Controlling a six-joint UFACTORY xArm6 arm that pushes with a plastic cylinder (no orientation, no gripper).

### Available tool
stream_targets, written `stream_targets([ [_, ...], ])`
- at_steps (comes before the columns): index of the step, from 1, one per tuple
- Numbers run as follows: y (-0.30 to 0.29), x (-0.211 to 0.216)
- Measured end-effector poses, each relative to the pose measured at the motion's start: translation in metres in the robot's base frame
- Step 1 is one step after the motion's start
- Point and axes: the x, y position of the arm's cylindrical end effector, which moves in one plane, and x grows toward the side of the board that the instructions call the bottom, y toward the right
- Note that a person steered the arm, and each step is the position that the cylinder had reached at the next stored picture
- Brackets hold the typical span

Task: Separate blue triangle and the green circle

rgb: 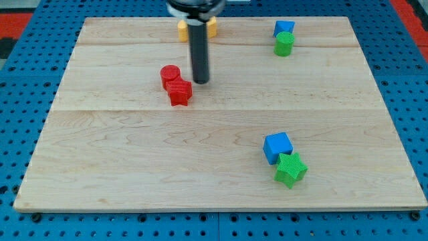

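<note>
On the wooden worktop (pixel 100 167), left of centre, a red cylinder (pixel 170 75) and a red star-like block (pixel 179 92) sit touching. Just to their right, my tip (pixel 200 82) stands on the board, close beside the red pair; whether it touches them cannot be told. There is no claw on this rod, so no claw state applies. Behind the rod, at the view's top edge, a yellow block (pixel 182 30) is partly hidden. Further right, near the top, the blue triangle (pixel 283 28) touches the green circle (pixel 284 44) directly below it, well apart from my tip. At lower right, a blue cube (pixel 277 146) touches a green star (pixel 291 169).
</note>
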Motion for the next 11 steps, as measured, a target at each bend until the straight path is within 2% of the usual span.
stream_targets([
  [1, 0.010, 0.017],
  [2, 0.062, 0.014],
  [3, 0.147, -0.017],
  [4, 0.187, -0.066],
  [5, 0.206, -0.123],
  [6, 0.188, -0.157],
  [7, 0.143, -0.157],
  [8, 0.121, -0.118],
  [10, 0.141, -0.065],
  [11, 0.158, -0.061],
])
